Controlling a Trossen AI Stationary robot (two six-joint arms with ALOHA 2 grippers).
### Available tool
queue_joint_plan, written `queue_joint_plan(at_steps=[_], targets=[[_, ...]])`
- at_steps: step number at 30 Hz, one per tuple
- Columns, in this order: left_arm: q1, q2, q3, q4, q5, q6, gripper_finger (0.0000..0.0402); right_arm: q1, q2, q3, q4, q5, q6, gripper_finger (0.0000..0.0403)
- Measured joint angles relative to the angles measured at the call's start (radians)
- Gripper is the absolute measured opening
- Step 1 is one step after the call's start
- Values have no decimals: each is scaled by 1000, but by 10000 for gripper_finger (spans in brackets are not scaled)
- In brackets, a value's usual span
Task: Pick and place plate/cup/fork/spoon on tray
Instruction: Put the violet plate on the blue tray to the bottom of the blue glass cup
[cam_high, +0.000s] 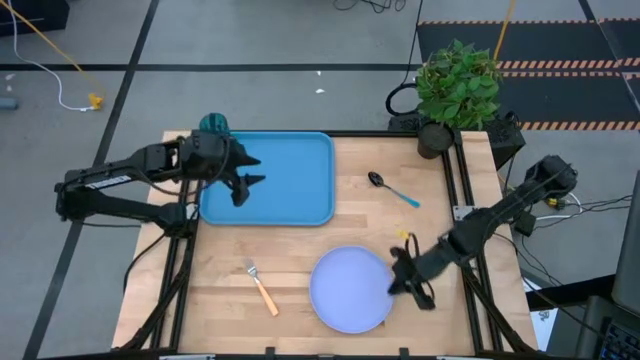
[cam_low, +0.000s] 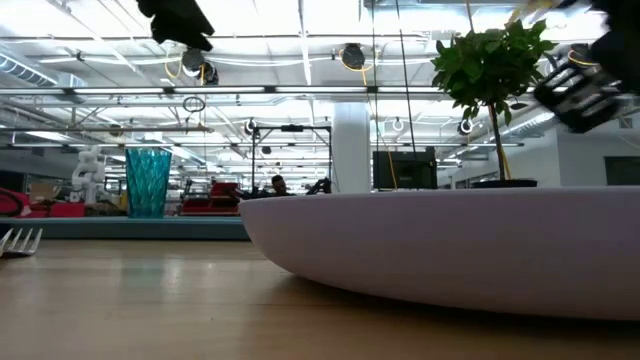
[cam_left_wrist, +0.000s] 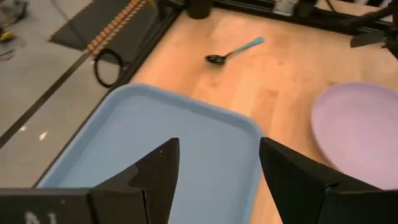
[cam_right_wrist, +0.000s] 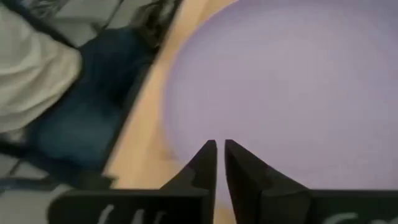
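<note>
Right, your right gripper sits at the plate edge nearest that arm, fingers nearly clenched w/ just a slit between, and whether rim is pinched I can't tell. Plate lies on the worktop, well apart from the tray. Get one finger under the lip before lifting, keep it level. Left gripper hangs released over tray; cup at tray's far corner, fork & spoon on worktop

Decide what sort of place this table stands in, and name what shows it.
Probably a large open lab or industrial workspace: rows of ceiling lights over a deep hall, striped floor tape, loose cables, and a potted plant at the wooden table.
</note>
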Motion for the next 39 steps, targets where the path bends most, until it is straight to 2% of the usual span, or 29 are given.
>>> queue_joint_plan(at_steps=[7,14,20,26,31,39], targets=[[-96,114,0,125,-4,0,223,126,106,48,2,85,23,92],[-174,219,0,194,-6,-28,223,144,254,87,14,108,-18,134],[-251,286,-1,274,-10,-58,223,148,312,113,15,108,-135,164],[-333,337,-1,313,-80,-58,223,148,310,113,10,130,-250,156],[-385,356,-1,355,-142,-91,223,148,312,113,10,133,-350,131],[-448,361,-1,417,-169,-95,223,148,312,113,-8,164,-454,90]])
